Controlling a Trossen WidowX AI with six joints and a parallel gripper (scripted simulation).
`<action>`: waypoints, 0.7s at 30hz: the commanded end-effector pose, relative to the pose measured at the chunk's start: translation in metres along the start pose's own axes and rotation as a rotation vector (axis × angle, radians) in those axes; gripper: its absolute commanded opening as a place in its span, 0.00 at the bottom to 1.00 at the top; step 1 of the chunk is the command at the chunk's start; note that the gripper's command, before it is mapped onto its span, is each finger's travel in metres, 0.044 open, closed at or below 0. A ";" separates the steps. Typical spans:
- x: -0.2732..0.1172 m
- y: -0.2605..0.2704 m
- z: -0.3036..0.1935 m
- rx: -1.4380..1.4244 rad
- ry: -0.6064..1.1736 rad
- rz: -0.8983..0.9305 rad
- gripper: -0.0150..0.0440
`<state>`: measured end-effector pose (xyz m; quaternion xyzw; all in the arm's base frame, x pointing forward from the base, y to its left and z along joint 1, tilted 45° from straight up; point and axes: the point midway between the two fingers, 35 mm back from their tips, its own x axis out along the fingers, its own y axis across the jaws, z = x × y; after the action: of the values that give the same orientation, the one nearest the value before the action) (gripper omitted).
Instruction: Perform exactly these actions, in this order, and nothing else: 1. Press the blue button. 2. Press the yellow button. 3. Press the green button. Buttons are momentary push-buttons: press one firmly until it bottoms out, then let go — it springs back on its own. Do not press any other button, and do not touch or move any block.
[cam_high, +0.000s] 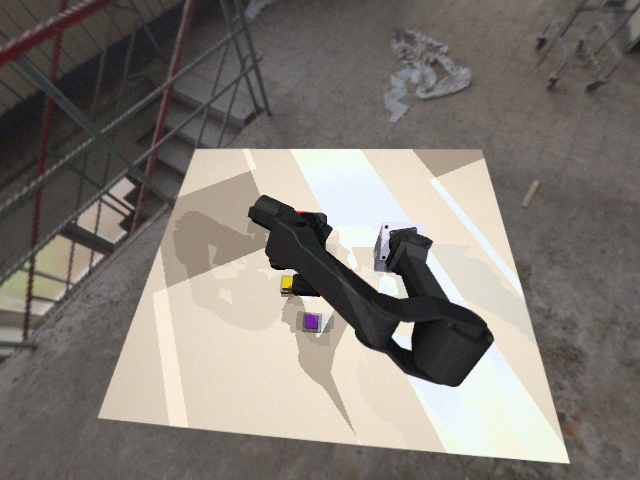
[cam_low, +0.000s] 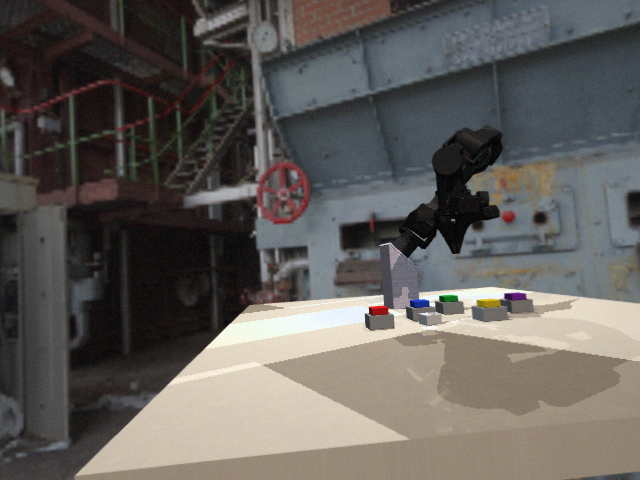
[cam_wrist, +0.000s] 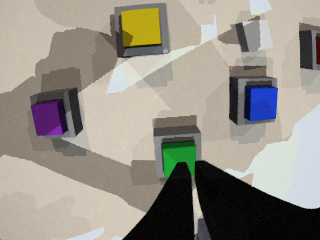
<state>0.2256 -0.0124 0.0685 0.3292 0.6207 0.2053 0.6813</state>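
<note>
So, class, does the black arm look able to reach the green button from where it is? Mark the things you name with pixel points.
Probably yes: the shut gripper (cam_low: 455, 252) (cam_wrist: 190, 170) hangs above the green button (cam_low: 448, 298) (cam_wrist: 179, 156), with nothing visible between them.

raised gripper (cam_low: 454, 251), colored buttons, pale tabletop (cam_low: 289, 408)
</note>
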 end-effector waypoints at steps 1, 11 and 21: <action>0.007 -0.006 -0.046 -0.002 0.012 0.005 0.29; 0.039 -0.008 -0.046 -0.001 0.011 0.001 0.29; 0.070 -0.005 -0.049 -0.002 0.012 0.009 0.29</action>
<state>0.1875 0.0372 0.0175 0.3251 0.6236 0.2116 0.6787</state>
